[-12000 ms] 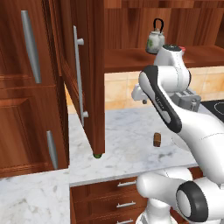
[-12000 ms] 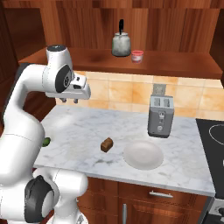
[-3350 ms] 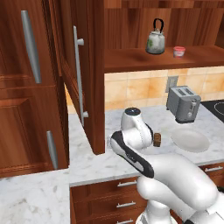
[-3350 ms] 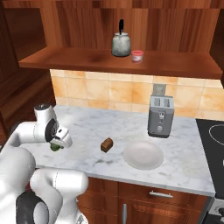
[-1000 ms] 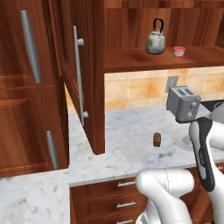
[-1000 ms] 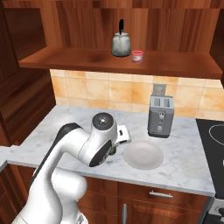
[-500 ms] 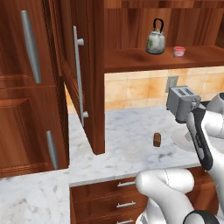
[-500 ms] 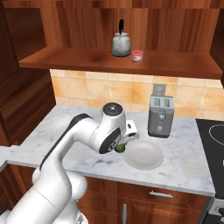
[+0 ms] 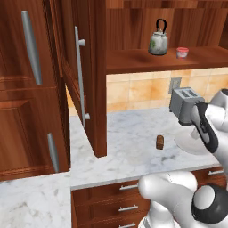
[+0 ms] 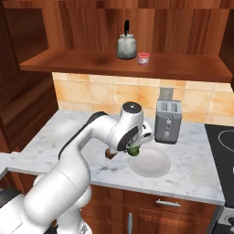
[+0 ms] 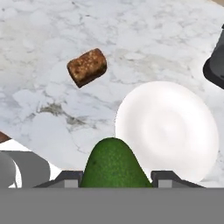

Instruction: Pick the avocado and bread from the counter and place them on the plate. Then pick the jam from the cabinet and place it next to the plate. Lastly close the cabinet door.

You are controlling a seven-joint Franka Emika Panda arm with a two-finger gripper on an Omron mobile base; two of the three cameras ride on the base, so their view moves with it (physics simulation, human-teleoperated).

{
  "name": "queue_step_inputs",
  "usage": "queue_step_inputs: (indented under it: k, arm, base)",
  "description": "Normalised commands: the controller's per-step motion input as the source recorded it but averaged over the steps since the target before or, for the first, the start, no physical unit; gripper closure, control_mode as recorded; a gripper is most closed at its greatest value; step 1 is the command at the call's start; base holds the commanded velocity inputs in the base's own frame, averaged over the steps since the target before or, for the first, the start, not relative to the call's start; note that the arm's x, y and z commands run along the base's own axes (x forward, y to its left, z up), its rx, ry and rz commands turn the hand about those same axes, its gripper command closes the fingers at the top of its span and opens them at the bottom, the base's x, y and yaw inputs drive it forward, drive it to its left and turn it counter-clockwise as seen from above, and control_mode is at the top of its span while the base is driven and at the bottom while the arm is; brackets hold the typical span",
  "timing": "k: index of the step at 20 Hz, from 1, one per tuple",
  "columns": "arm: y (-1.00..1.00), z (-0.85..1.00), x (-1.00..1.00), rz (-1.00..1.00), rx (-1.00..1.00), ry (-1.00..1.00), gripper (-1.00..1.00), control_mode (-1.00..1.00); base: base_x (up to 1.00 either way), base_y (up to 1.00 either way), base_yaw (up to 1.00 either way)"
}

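My gripper is shut on the dark-green avocado, held just above the left rim of the white plate. From the right base, the avocado hangs under the hand at the edge of the plate. The brown bread lies on the marble counter to the plate's left; it also shows as a small chunk on the counter. The red jam stands on the cabinet shelf. The cabinet door stands swung open at the left.
A grey-green kettle sits beside the jam. A silver toaster stands behind the plate against the tiled wall. A black cooktop lies at the far right. Wooden drawers run under the counter.
The arm has carried the avocado rightward over the counter, past the bread, to the plate's left edge. The bread, jam and door have not moved.
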Motion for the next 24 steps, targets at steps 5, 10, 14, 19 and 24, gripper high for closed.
queue_step_inputs:
  k: [5, 10, 14, 19, 24]
  arm:
    - [-0.15, -0.22, 0.35, 0.06, 0.0, 0.08, 1.0, -1.0]
    - [-0.15, -0.27, 0.33, 0.05, -0.01, 0.08, 1.0, -1.0]
    - [-0.16, -0.27, 0.31, 0.07, 0.0, 0.08, 1.0, -1.0]
    - [-0.15, -0.27, 0.28, 0.07, 0.0, 0.07, 1.0, -1.0]
    - [-0.08, -0.32, 0.14, 0.06, 0.0, 0.01, 1.0, -1.0]
  base:
    - [0.0, 0.0, 0.0]
    - [0.0, 0.0, 0.0]
    - [0.0, 0.0, 0.0]
    - [0.0, 0.0, 0.0]
    - [0.0, 0.0, 0.0]
